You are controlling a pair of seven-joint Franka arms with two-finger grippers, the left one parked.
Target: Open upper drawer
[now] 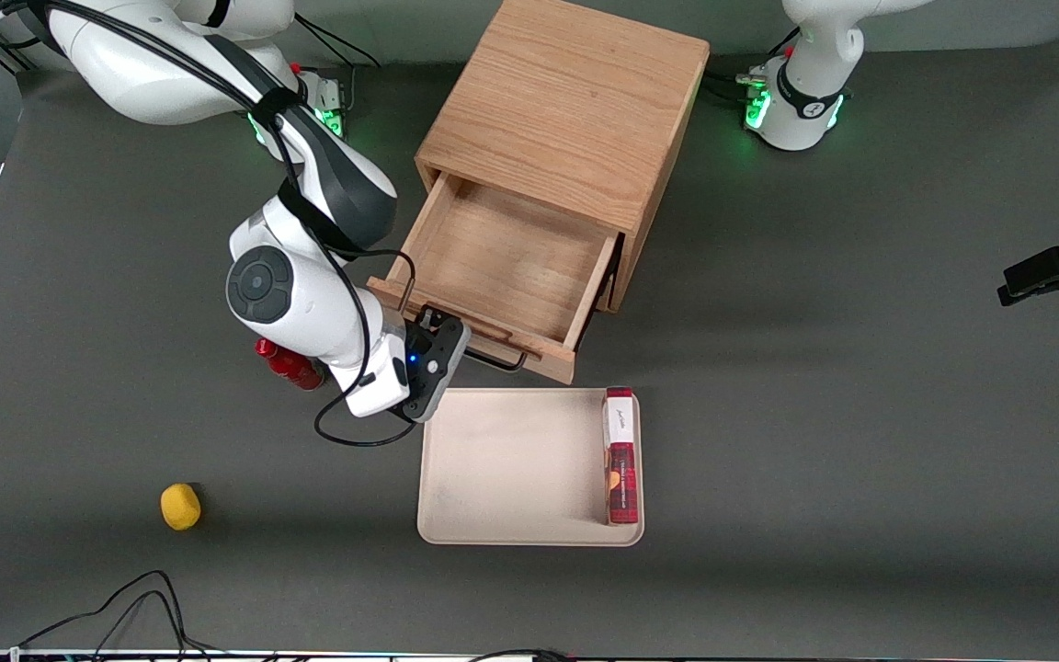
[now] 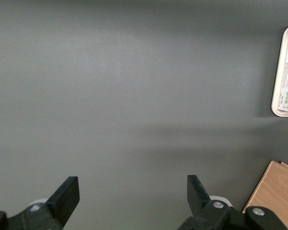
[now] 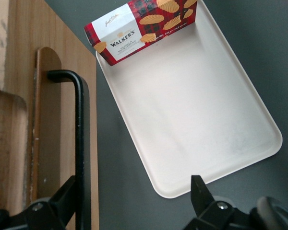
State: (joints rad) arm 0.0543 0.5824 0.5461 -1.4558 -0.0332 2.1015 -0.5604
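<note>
The upper drawer (image 1: 511, 262) of the wooden cabinet (image 1: 566, 110) stands pulled well out, and its bare wooden inside shows from above. Its thin black wire handle (image 1: 500, 360) runs along the drawer's front. My gripper (image 1: 443, 342) is at the end of that front nearer the working arm, with its fingers open. In the right wrist view the handle (image 3: 80, 143) passes just inside one finger (image 3: 67, 196), between the two fingers, and the gripper (image 3: 134, 196) is not closed on it. The lower drawer is hidden under the open one.
A beige tray (image 1: 511, 469) lies in front of the drawer, nearer the camera, with a red Walkers biscuit box (image 1: 620, 455) on edge in it; both show in the right wrist view (image 3: 197, 120) (image 3: 144, 24). A red object (image 1: 290, 366) sits partly under the arm. A yellow lump (image 1: 180, 507) lies nearer the camera.
</note>
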